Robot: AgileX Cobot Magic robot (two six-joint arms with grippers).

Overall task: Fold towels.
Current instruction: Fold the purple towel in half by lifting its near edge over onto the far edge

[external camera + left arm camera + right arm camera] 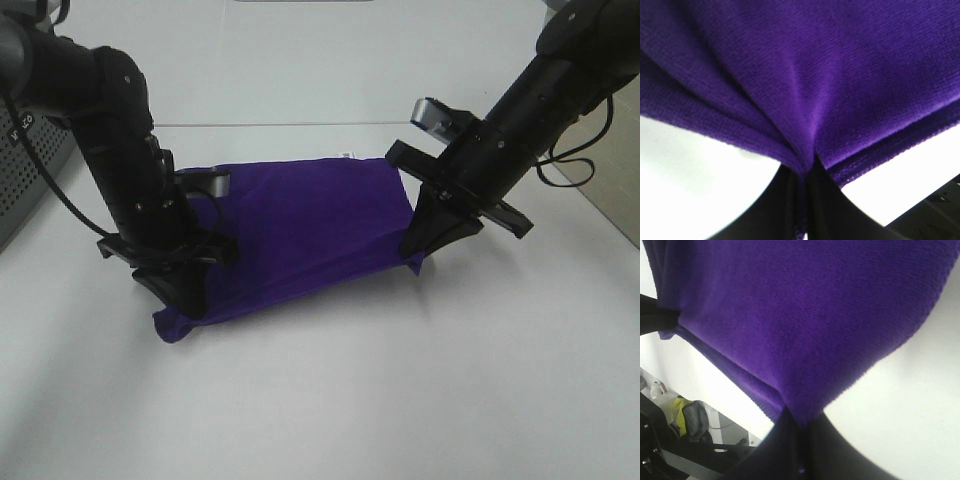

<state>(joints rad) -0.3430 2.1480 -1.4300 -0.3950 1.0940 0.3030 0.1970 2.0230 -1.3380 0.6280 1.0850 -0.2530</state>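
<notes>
The deep purple towel (300,235) lies on the white table, stretched between my two grippers, with a tiny white tag (347,155) at its far edge. My left gripper (190,305) is shut on the towel's near left corner. My right gripper (415,250) is shut on the towel's near right corner. In the left wrist view the cloth (805,75) bunches into folds where the gripper (807,172) pinches it. In the right wrist view the towel (805,315) comes to a point in the shut gripper (797,422).
A grey perforated box (25,170) stands at the left edge of the white table (400,400). A seam in the table runs behind the towel. Cables hang by the right arm (575,165).
</notes>
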